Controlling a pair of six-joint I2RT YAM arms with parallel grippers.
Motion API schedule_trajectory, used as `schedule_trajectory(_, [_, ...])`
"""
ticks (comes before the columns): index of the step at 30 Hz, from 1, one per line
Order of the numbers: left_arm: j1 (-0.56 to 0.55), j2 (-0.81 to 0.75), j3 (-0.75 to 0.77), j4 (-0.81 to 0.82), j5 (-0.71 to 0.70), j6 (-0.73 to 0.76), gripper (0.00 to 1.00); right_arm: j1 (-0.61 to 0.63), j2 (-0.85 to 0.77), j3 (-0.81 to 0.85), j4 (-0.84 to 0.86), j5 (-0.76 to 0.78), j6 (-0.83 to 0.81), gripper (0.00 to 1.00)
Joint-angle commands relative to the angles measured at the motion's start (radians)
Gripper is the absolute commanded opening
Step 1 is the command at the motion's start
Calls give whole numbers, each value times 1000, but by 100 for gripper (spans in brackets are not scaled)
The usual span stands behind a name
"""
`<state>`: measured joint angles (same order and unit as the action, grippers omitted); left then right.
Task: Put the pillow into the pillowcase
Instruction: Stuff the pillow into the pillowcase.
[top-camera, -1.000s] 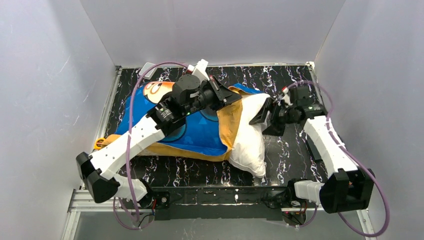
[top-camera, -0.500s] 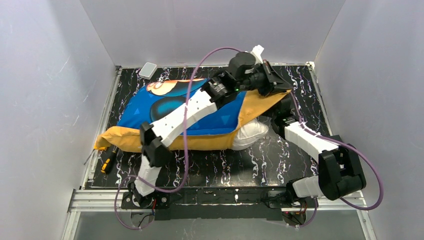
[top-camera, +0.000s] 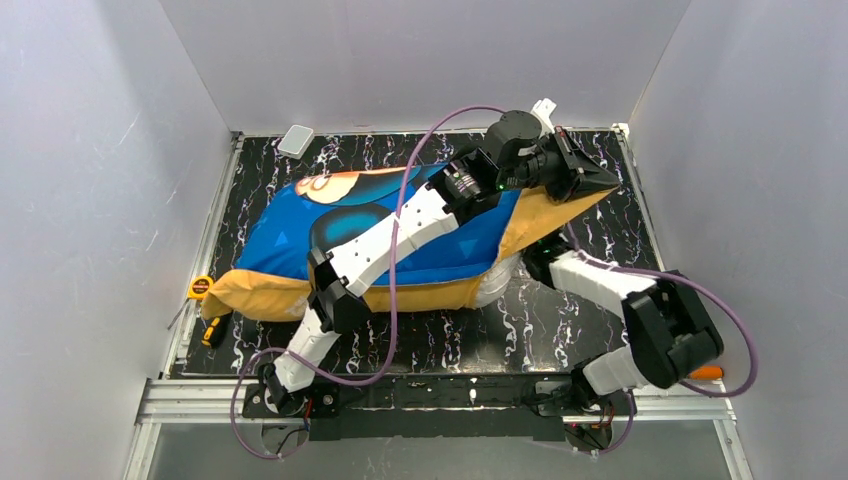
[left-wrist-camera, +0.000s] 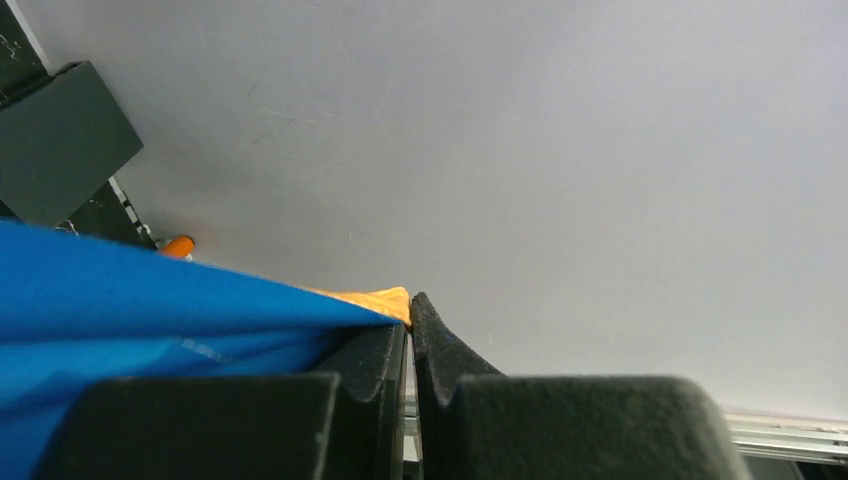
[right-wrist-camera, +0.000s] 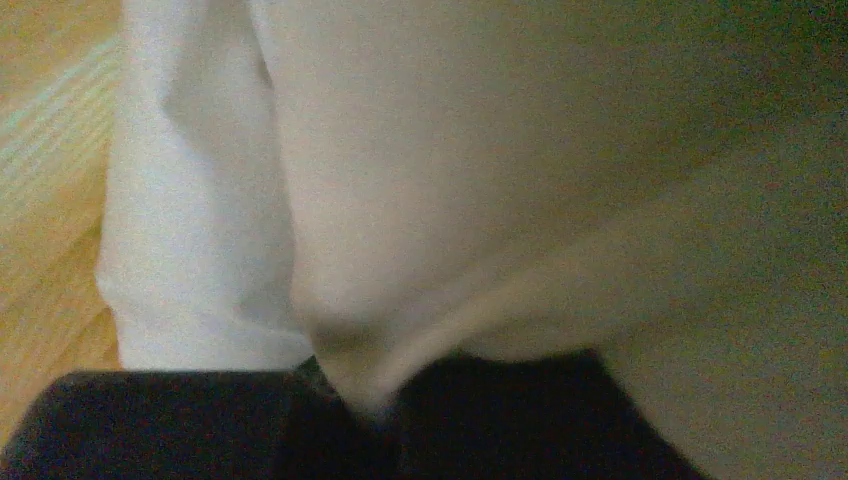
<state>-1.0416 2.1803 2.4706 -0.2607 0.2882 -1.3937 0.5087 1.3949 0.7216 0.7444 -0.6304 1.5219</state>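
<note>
Toward the far right corner of the black, white-veined counter (top-camera: 560, 330), the left end effector (left-wrist-camera: 411, 318) has its jaws pressed together on the edge of the thin bright blue fabric pillowcase (top-camera: 290, 240), printed with a big cartoon mouse face and orange-yellow on its reverse. It holds the orange mouth lifted and drawn to the right. Under that raised flap the right end effector (right-wrist-camera: 372, 398) is hidden from above. Its wrist view shows dark fingers pinching a fold of the large plump white fabric pillow (right-wrist-camera: 450, 150). The pillow lies almost wholly inside the case, with only a small white bulge showing at the near right of the opening. The step in hand looks like the last of the stuffing: seating the remaining corner. The next move likely calls for the right arm to push that corner leftward, deeper in, while the left holds the mouth taut. The right arm would then release and draw out without dragging the pillow back.
</note>
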Motion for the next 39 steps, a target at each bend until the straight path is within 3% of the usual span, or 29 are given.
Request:
schedule_trajectory(1, [-152,1,102,320,92,-79,0,226,147,62,266,-72,73,1])
schedule_trajectory(6, [-153,-5,105,326,78,-80,0,352,331,162,467,-102,148,1])
schedule_trajectory(8, [-154,-7,104,327,82,-78,0,380,360,192,468,-119,144,1])
schedule_trajectory(10, [-154,-15,90,327,89,-70,0,373,330,175,386,-117,97,1])
schedule_trajectory(14, [-144,-89,-3,309,91,-3,0,319,202,120,52,-100,-91,1])
schedule_trajectory(18, [-127,-184,-107,117,62,174,40,297,147,103,-108,-106,-197,1])
schedule_trajectory(21, [-101,-254,-150,-91,16,340,57,265,104,94,-204,-98,-243,1])
schedule_trajectory(24, [-69,-346,-221,-243,-75,473,68,208,41,69,-326,-86,-305,1])
schedule_trajectory(28, [-41,-487,-325,-393,-251,598,77,118,-38,29,-426,-97,-366,1])
schedule_trajectory(33, [7,-600,-390,-612,-470,694,81,-1,-130,38,-558,-106,-431,1])
schedule_trajectory(39, [74,-746,-544,-714,-561,703,82,-133,-185,121,-830,-126,-588,1])
